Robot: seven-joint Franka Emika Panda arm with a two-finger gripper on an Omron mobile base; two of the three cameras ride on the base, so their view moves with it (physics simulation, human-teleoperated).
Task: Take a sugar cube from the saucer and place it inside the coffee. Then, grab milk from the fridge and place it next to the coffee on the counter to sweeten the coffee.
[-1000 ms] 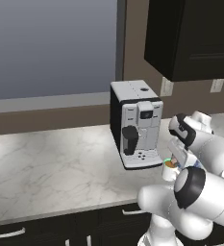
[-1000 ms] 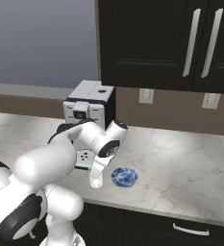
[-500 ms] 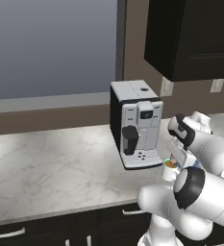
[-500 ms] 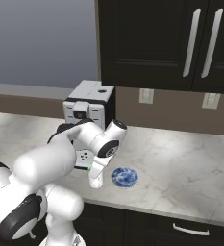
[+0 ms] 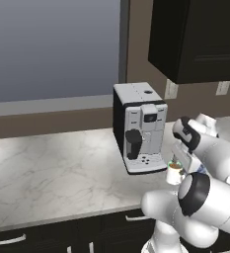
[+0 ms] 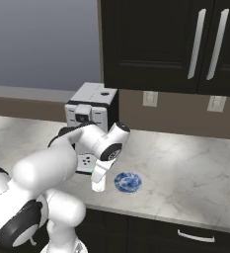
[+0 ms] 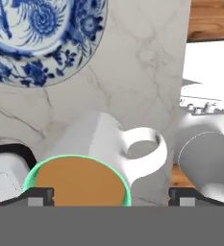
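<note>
Pincer (image 7: 111, 194) was spread wide right over the coffee (image 7: 80, 180), holding nothing, fingertips (image 7: 40, 195) straddling the green rim. No cube visible on the saucer (image 7: 41, 38) at upper left, so the sugar step looked done; couldn't confirm a cube in the liquid. Milk fetch was still left. Coffee machine (image 5: 138, 127) stood just beside the mug on the tabletop (image 5: 47, 173), tight on that side.

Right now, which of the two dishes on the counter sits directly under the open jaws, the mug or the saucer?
The coffee, the green-rimmed white mug of brown liquid. The blue patterned saucer lies apart, beside it on the counter.
</note>
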